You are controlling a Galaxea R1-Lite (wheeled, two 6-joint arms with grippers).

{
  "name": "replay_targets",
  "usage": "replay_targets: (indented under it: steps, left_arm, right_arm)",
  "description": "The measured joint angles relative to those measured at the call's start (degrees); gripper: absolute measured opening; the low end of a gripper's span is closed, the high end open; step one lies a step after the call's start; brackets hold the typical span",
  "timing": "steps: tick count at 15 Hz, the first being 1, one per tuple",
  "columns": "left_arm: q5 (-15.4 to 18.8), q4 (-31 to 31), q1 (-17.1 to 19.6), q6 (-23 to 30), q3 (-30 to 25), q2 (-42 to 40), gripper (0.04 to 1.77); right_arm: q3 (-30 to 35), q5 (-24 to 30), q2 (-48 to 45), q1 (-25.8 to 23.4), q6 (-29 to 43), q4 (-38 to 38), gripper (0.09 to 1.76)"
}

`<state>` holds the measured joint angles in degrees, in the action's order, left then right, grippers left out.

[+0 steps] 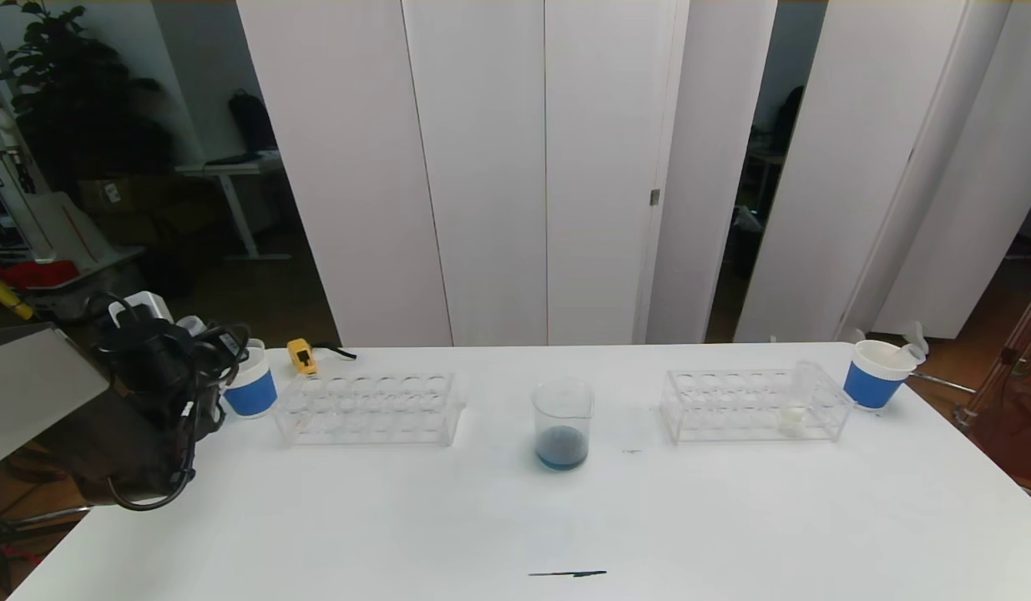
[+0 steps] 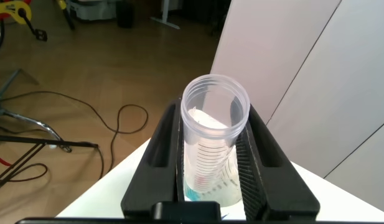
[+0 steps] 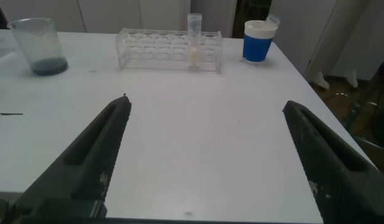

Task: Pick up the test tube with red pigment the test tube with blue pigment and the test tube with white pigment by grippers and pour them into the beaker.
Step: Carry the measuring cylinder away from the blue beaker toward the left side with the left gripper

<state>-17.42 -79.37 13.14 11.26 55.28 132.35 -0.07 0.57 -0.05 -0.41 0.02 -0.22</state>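
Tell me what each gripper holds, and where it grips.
Left gripper clamps a clear test tube by its upper body, mouth free. Right gripper is open and holds nothing.

The head view looks forward and down from above over the whole counter [image 1: 515, 517]. The left wrist view sits close behind its end effector [image 2: 213, 155], facing the floor beyond the counter's edge. The right wrist view looks low across the counter, sharing the beaker [image 1: 562, 423] [image 3: 37, 45] with the head view.

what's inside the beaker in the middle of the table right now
The beaker holds a shallow pool of dark blue liquid at its bottom; the rest is empty. No test tube stands in it. Whether red pigment is mixed in cannot be told.
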Motion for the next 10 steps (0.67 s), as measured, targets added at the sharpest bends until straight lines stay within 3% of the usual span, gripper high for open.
replay_targets:
  steps: [10]
  left_arm:
    - [0.09, 0.05, -0.83, 0.61, 0.72, 2.16, 0.57]
  right_arm:
    - [0.00, 0.02, 0.00, -0.02, -0.02, 0.00, 1.75]
